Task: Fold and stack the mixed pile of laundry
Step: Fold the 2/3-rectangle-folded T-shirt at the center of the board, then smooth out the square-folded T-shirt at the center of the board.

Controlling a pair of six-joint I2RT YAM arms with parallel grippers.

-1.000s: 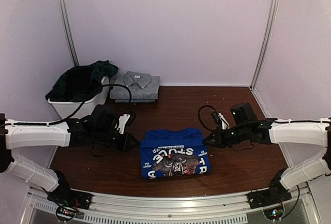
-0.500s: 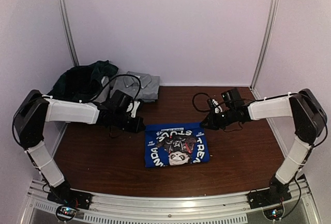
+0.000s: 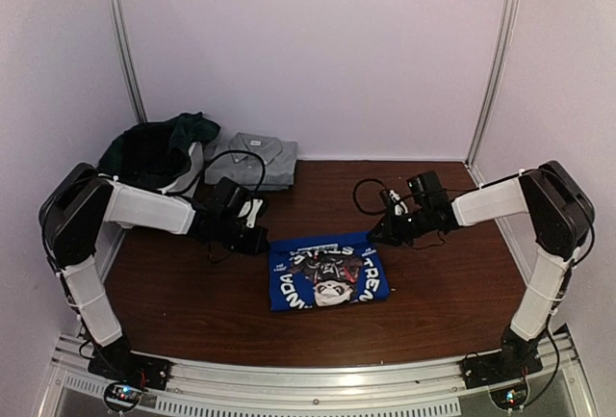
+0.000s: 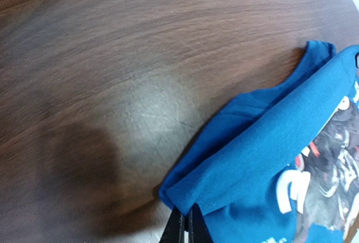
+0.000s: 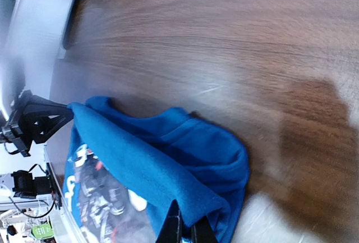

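- The folded blue T-shirt point(image 3: 327, 273) lies mid-worktop point(image 3: 452, 301), graphic up. Its long axis runs left to right, and it sits slightly farther back than a second ago.
- The left pincer point(image 3: 262, 241) and the right pincer point(image 3: 373, 236) each clamp one far corner of the cloth.
- Behind, at back left, are a folded grey shirt point(image 3: 252, 157) and a heaped dark green garment point(image 3: 154, 147), with pale walls point(image 3: 318, 51) around.
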